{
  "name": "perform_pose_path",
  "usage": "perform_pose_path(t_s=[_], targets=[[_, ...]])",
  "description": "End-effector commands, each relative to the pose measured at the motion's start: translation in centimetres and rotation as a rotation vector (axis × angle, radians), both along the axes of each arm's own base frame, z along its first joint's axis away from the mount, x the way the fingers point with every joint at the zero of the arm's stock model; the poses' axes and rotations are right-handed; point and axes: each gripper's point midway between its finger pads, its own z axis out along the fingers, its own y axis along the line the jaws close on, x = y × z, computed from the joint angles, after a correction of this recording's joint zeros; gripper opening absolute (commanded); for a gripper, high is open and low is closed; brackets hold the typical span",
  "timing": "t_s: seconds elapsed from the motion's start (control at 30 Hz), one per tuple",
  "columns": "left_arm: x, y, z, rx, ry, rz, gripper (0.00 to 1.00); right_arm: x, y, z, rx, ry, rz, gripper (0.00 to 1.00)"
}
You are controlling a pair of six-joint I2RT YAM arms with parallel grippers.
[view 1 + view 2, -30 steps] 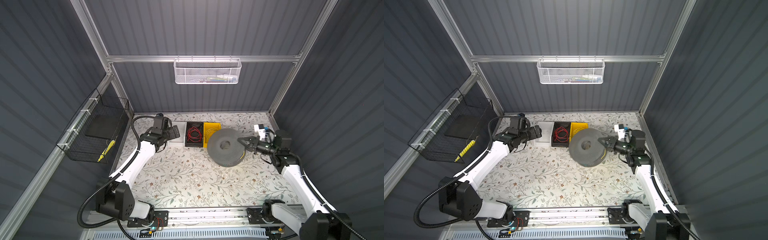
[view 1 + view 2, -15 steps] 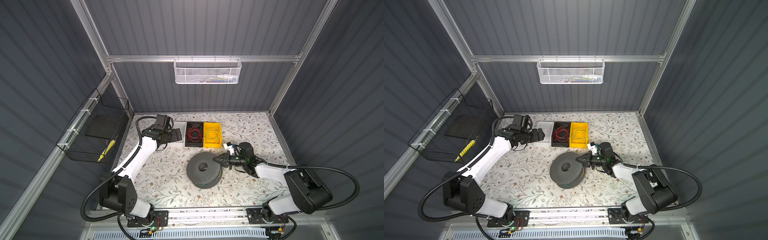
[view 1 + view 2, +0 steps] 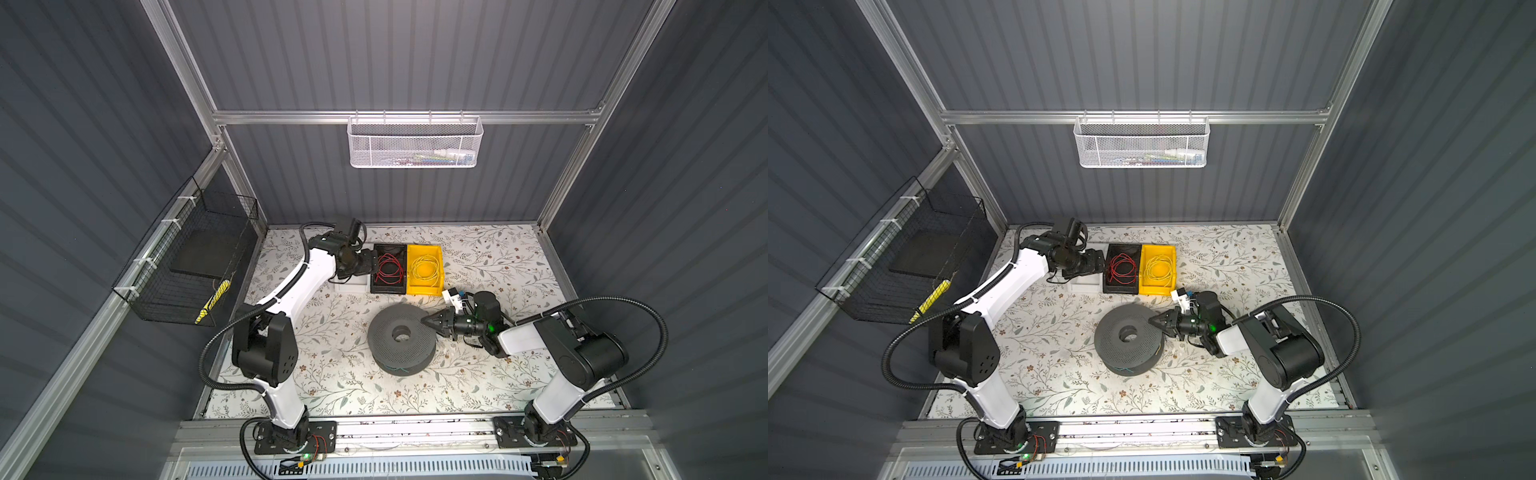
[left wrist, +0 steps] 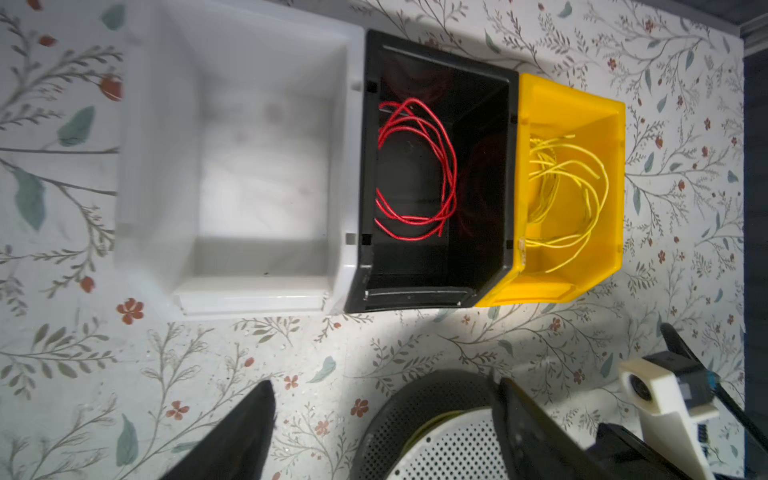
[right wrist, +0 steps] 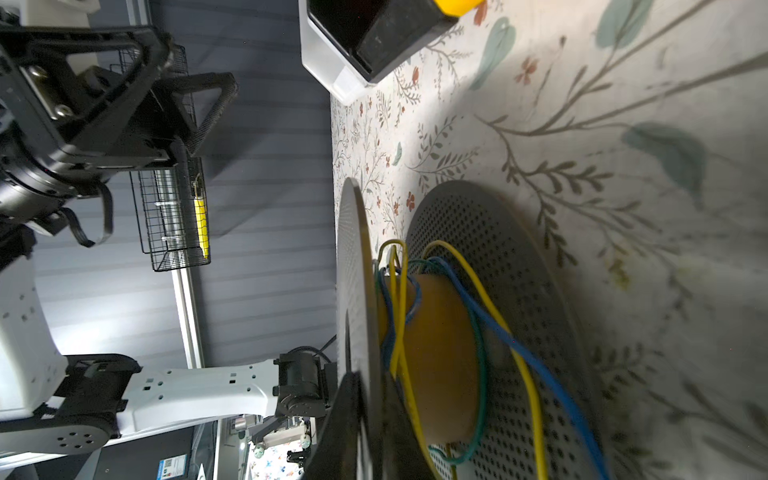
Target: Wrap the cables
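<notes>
Three bins (image 3: 388, 289) stand touching in a row at the far side of the worktop (image 3: 332, 374): a white bin (image 4: 166, 166) on the left, a black bin (image 4: 415, 286) in the middle and a yellow bin (image 4: 573, 104) on the right. The red cable (image 4: 415, 174) lies in loose loops on the floor of the black bin, and it shows in both top views (image 3: 388, 268) (image 3: 1122, 268). A yellow cable (image 4: 573, 195) is coiled just as loosely in the yellow bin.

Nearer than the bins, about mid-worktop, a grey perforated spool (image 3: 384, 345) (image 3: 1108, 345) lies flat, with one flange on the worktop and the other facing up. The right wrist view shows loose cables (image 5: 532, 357), yellow, blue and green, hanging in slack turns round its tan core (image 5: 440, 353) between the two flanges.

The right end effector (image 3: 432, 321) (image 3: 1156, 321) reaches in from the right. It is clamped on the rim of the spool's upper flange, with one of its fingers (image 5: 345, 419) on each face of that flange.

The left end effector (image 3: 368, 264) (image 3: 1094, 264) hovers at the far left over the white bin, at the black bin's left edge. Its fingers (image 4: 241, 432) stand wide apart and grip nothing.
</notes>
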Motion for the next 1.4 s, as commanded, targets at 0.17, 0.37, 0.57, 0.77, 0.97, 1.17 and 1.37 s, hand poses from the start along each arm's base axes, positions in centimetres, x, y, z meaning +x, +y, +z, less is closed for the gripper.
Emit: perform_pose_path(t_s=[0.17, 0.37, 0.57, 0.77, 0.97, 1.17, 1.37], targets=[[2.2, -3.0, -0.6, -0.026, 0.043, 0.023, 0.84, 0.2, -0.6, -2.8, -0.089, 0.01, -0.008, 0.24], [4.2, -5.4, -1.8, -0.018, 0.046, 0.031, 0.81, 0.4, -1.3, -2.5, -0.092, -0.003, 0.001, 0.47], [5.8, -7.1, -2.9, -0.076, 0.047, 0.054, 0.74, 0.1, -2.6, -0.8, -0.188, -0.072, 0.019, 0.59], [8.1, -8.2, -4.8, -0.131, 0.045, 0.139, 0.7, 0.1, -4.1, 1.7, -0.32, -0.156, 0.006, 0.65], [10.2, -7.8, -6.7, -0.151, 0.003, 0.283, 0.65, -0.1, -5.2, 3.9, -0.386, -0.216, -0.007, 0.66], [11.5, -8.1, -7.9, -0.179, -0.022, 0.358, 0.64, -0.5, -6.1, 4.6, -0.443, -0.243, -0.01, 0.66], [12.1, -9.0, -9.7, -0.195, -0.013, 0.39, 0.64, -0.6, -6.6, 4.7, -0.458, -0.245, -0.022, 0.66]])
